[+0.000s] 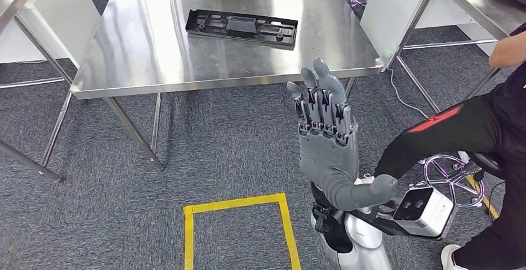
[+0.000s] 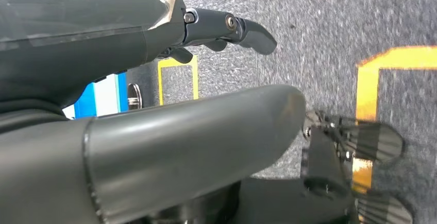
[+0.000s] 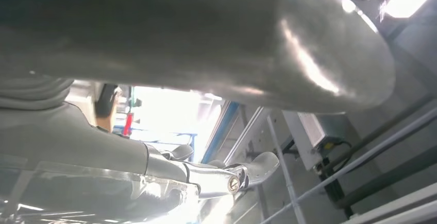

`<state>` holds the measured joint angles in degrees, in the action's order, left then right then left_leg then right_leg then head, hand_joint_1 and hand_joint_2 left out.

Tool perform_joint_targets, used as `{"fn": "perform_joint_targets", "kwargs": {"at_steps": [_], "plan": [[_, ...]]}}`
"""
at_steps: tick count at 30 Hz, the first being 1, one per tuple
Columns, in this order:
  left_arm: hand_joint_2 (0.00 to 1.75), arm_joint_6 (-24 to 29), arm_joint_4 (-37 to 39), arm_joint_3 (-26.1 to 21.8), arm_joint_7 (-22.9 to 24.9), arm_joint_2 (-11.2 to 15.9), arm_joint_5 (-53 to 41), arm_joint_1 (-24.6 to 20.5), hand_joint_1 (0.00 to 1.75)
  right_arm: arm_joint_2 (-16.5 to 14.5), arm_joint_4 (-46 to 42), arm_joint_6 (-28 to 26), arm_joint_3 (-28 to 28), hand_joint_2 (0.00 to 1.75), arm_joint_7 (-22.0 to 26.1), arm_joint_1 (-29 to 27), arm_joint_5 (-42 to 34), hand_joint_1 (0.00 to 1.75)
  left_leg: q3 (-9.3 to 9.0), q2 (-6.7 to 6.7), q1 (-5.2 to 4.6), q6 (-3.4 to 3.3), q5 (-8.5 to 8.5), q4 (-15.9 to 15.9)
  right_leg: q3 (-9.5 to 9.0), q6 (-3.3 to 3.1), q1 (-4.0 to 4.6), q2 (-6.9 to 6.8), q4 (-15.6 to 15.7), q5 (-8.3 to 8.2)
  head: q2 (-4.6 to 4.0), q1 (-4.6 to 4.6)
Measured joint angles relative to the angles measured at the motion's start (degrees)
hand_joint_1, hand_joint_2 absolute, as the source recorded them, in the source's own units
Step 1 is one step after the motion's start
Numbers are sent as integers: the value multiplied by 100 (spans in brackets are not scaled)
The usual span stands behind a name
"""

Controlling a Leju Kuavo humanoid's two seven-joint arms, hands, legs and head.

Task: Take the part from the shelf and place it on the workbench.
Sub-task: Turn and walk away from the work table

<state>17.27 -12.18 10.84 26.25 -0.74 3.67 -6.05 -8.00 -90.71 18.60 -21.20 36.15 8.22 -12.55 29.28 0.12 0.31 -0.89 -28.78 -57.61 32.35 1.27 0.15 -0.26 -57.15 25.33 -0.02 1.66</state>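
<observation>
One black part (image 1: 242, 28) on workbench (image 1: 142, 53), beyond raised empty right hand (image 1: 325, 133).

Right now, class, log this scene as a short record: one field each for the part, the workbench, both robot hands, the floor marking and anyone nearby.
part: long black plastic part lying flat on the workbench, nothing touching it
workbench: stainless steel workbench on a grey carpet
right hand: raised in front of the bench, fingers straight and apart, holding nothing
left hand: hanging over the carpet, holding nothing
floor marking: yellow tape outline in front of the bench
nearby: person in black clothing at the right edge
</observation>
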Motion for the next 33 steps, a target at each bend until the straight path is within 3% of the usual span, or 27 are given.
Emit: {"fn": "perform_joint_targets", "kwargs": {"at_steps": [2,3,6,7,8,9,10,12,14,16,18,20,22,23,24,26,28,29,31,33], "plan": [[0,0,0,-1,0,1,-1,2,0,9,0,-21,0,0,0,-1,-4,0,45,25,11,-79,76,82,79,51,-1,-2,-80,40,0,-2],[0,0,0,-2,0,1,-1,0,0,18,0,-42,0,0,-5,-3,-6,0,86,40,22,-128,134,117,158,48,1,3,-222,165,0,6],[0,-1,1,-4,0,-3,-7,1,0,62,9,-125,8,0,-42,-26,-2,0,292,67,20,-199,316,138,488,7,-32,14,-1165,788,0,30],[0,-1,1,-3,0,-7,-11,5,0,81,18,-150,15,0,-53,-38,-1,0,371,72,18,-196,374,135,540,35,-50,14,-1446,895,0,30],[0,0,1,-3,0,-11,-16,7,0,99,27,-168,24,0,-60,-50,-1,0,448,76,20,-186,431,131,512,91,-70,14,-1567,899,0,29],[0,3,1,-3,0,-20,-23,8,0,114,36,-184,34,0,-64,-59,0,0,518,78,23,-170,485,127,383,165,-89,14,-1475,806,0,30],[0,8,1,-3,0,-27,-32,8,0,126,42,-196,47,0,-66,-64,2,0,583,77,26,-148,537,119,153,237,-112,13,-1179,668,0,29],[0,21,1,-3,0,-37,-46,7,0,137,44,-244,77,0,-86,-68,32,0,687,68,21,-85,631,92,-398,293,-138,29,-333,540,0,28],[0,39,1,-2,0,-38,-52,7,0,143,48,-353,116,0,-146,-82,131,0,740,64,10,-13,720,75,-638,232,-118,54,138,566,1,24],[0,50,1,-3,0,-38,-56,10,0,149,84,-539,168,0,-238,-106,311,0,762,64,19,49,792,75,-578,131,-108,65,156,525,1,21],[0,56,3,-4,0,-39,-57,16,0,155,184,-818,237,0,-352,-117,593,0,843,50,47,98,592,-67,-515,-6,-132,58,149,436,0,17],[0,64,5,-4,0,-46,-56,23,0,172,442,-1289,322,0,-512,-116,1149,0,1017,28,66,135,49,-606,-420,-130,-128,47,145,323,0,11],[0,67,5,-5,0,-58,-61,30,0,221,946,-1740,429,0,-631,-113,1783,0,1184,10,72,157,-357,-1335,-287,-170,-96,40,131,216,0,11],[0,68,5,-5,0,-63,-67,32,0,252,1263,-1845,497,0,-624,-110,1979,0,1188,4,75,159,-378,-1542,-214,-167,-82,37,116,170,0,10],[0,68,4,-7,0,-66,-74,34,0,280,1582,-1888,568,0,-579,-106,2098,0,1100,0,78,153,-292,-1552,-143,-154,-74,34,96,132,0,11],[0,68,3,-10,0,-68,-90,31,0,316,2096,-1893,696,0,-456,-94,2181,0,639,0,84,130,-43,-998,-21,-112,-71,30,38,80,0,10],[0,68,1,-19,0,-72,-110,22,0,332,2401,-1893,786,0,-411,-72,2223,0,167,-9,67,103,-12,-301,72,-48,-51,22,-16,38,0,13],[0,68,1,-26,-1,-75,-120,19,0,336,2505,-1892,819,0,-417,-56,2247,0,60,-16,49,89,-49,-107,103,-6,-44,16,-31,11,0,17],[0,68,1,-41,-1,-80,-127,23,0,338,2667,-1888,870,0,-437,-37,2282,0,58,-25,15,31,-42,-5,151,83,-45,9,-34,-55,0,24],[0,68,1,-51,0,-82,-130,24,0,349,2790,-1882,909,0,-455,-30,2295,0,115,2,11,-89,44,38,244,110,-58,14,-153,47,0,24]]}}
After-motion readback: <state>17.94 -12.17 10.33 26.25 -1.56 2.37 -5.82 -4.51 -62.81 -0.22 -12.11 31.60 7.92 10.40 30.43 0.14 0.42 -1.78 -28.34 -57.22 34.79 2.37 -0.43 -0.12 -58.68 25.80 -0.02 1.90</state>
